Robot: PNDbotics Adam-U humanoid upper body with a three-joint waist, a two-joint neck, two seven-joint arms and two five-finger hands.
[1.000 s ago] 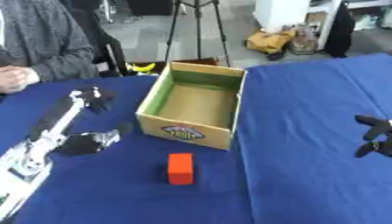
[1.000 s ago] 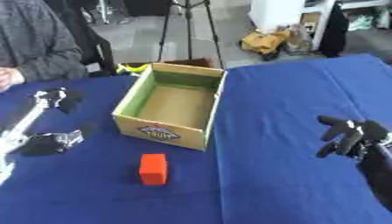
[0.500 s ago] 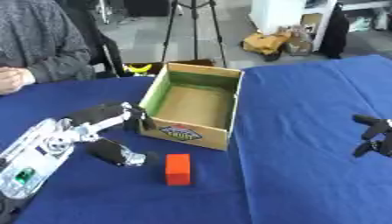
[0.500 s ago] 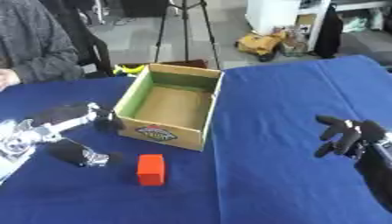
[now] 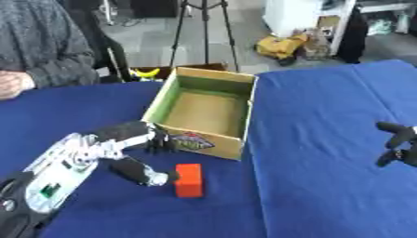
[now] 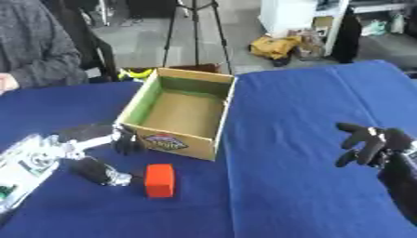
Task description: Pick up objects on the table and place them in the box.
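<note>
Table: a blue cloth covers the whole work surface, seen from the robot's head camera.

Box: an open cardboard box stands upright a little left of centre, its inner walls green, its floor bare brown card, with a printed label on the near wall. Nothing can be seen inside it.

Block: a small red-orange block lies on the cloth just in front of the box's near wall, apart from it and outside it.

Left hand: the left hand reaches in from the lower left on a silver and black arm. Its fingers are spread open, the upper ones pointing at the box's near wall by the label, the thumb stretched low towards the block. The thumb's tip is at the block's left face; whether it touches cannot be told. The hand holds nothing.

Right hand: the right hand shows at the right edge, raised above the cloth well apart from box and block, its dark fingers loosely spread and empty.

Far edge: a person in a grey sweater sits behind the table's left corner, touching none of the task's things. A black tripod stands on the floor behind the box.
</note>
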